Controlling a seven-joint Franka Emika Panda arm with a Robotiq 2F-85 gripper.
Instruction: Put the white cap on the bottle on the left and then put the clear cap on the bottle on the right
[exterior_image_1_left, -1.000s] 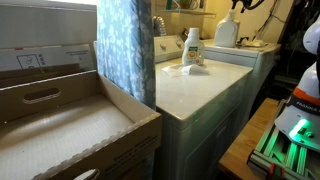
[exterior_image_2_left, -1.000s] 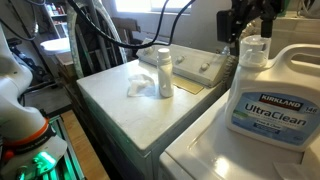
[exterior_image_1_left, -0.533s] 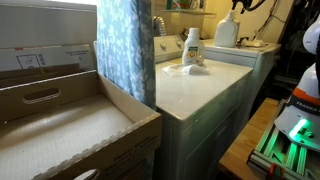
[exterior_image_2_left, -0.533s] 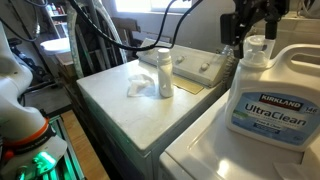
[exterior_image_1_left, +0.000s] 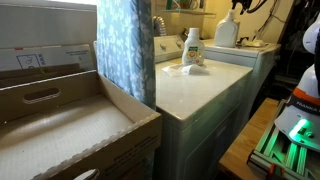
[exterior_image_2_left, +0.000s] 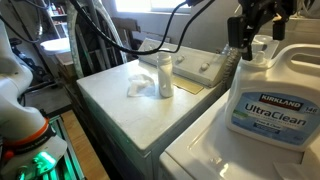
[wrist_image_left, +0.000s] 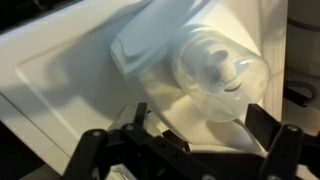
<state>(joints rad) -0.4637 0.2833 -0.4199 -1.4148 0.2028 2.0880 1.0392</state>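
Observation:
A small white bottle (exterior_image_2_left: 164, 74) with a white cap stands on the left-hand washer in both exterior views (exterior_image_1_left: 192, 47). A large Kirkland UltraClean jug (exterior_image_2_left: 268, 100) stands on the right-hand machine, and it also shows in an exterior view (exterior_image_1_left: 227, 30). A clear cap (wrist_image_left: 220, 72) sits on the jug's neck (exterior_image_2_left: 262, 46). My gripper (exterior_image_2_left: 258, 24) hangs just above and behind that cap. In the wrist view its fingers (wrist_image_left: 200, 135) are spread wide, with nothing between them, just short of the cap.
A crumpled white cloth (exterior_image_2_left: 138, 83) lies beside the small bottle. A control panel (exterior_image_2_left: 200, 68) runs along the back of the washer. Cardboard boxes (exterior_image_1_left: 60, 120) and a blue curtain (exterior_image_1_left: 125, 50) stand near the camera. Cables hang behind the machines.
My gripper has shifted sideways, to the right in an exterior view, above the jug, and less of the clear cap shows. The bottles and cloth have not moved.

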